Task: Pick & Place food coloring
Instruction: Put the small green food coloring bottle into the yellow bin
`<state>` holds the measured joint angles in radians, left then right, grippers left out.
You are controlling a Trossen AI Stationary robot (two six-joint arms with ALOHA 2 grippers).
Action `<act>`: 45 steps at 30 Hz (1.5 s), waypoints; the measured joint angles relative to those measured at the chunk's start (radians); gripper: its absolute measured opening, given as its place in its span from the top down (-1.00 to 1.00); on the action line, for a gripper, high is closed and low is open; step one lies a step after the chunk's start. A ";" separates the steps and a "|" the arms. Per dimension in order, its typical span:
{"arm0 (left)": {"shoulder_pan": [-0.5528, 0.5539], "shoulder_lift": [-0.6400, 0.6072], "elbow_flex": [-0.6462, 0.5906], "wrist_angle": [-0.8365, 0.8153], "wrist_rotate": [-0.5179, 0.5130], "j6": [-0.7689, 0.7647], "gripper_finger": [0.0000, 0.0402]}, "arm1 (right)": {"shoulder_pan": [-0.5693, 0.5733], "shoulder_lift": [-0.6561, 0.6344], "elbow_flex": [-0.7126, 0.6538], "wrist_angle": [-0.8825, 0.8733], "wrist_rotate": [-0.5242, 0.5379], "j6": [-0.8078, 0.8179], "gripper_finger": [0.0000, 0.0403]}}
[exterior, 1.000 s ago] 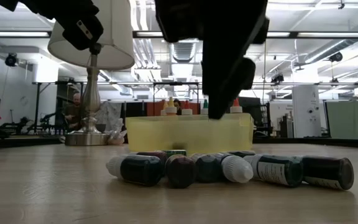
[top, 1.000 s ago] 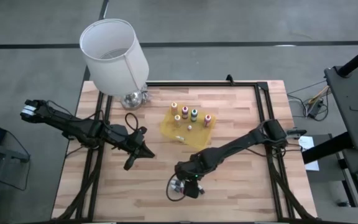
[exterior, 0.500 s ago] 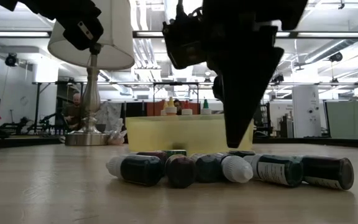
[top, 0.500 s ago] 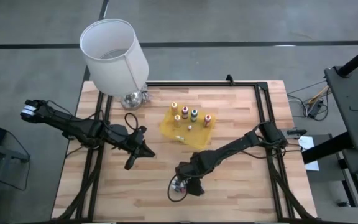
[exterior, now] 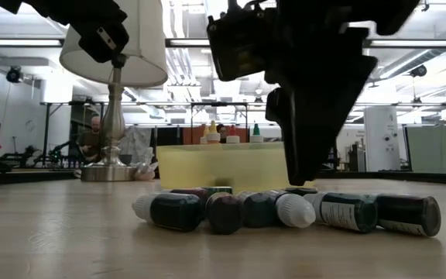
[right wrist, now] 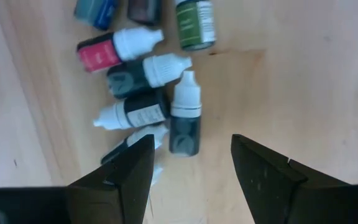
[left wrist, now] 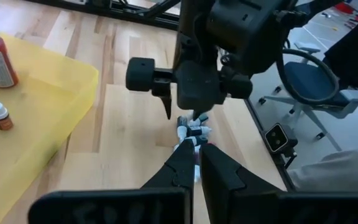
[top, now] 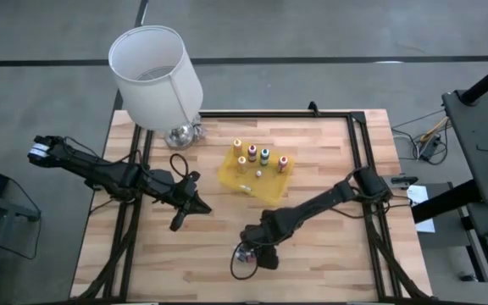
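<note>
right gripper (right wrist: 191, 163) poised half open over a cluster of tiny food coloring vials (right wrist: 146, 74) near the tabletop's (top: 329, 254) front edge, apparently lining up on one. left gripper (top: 179, 222) shut, empty, parked near the left edge. yellow tray (top: 231, 174) mid-tabletop holding upright bottles (top: 263, 155). pale wood planks; lamp (top: 155, 72) at back-left corner; workshop behind.

Counting the things on the table

One lamp (top: 155, 72), one yellow tray (top: 231, 176) with five bottles standing up, eight little bottles (right wrist: 142, 74) lying down, two robot arms.
</note>
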<state>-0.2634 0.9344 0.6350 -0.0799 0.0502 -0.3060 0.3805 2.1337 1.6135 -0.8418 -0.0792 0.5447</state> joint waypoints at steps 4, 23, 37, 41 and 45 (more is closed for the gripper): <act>0.000 0.000 0.000 0.000 0.000 0.000 1.00 | 0.006 0.018 0.000 0.000 0.000 -0.026 -0.02; 0.000 0.000 0.000 0.001 -0.019 0.000 1.00 | 0.005 0.028 -0.009 0.012 0.008 -0.034 -0.01; 0.000 0.000 0.000 0.001 -0.023 -0.003 1.00 | 0.005 0.028 -0.011 0.022 0.009 -0.040 0.47; 0.000 0.000 0.000 0.001 -0.023 -0.003 1.00 | 0.005 0.028 -0.011 0.026 0.010 -0.051 0.58; 0.000 0.000 0.000 0.001 -0.023 -0.006 1.00 | 0.005 0.028 -0.011 0.026 0.010 -0.052 0.65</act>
<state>-0.2633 0.9344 0.6350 -0.0788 0.0273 -0.3115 0.3851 2.1612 1.6024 -0.8162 -0.0692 0.4931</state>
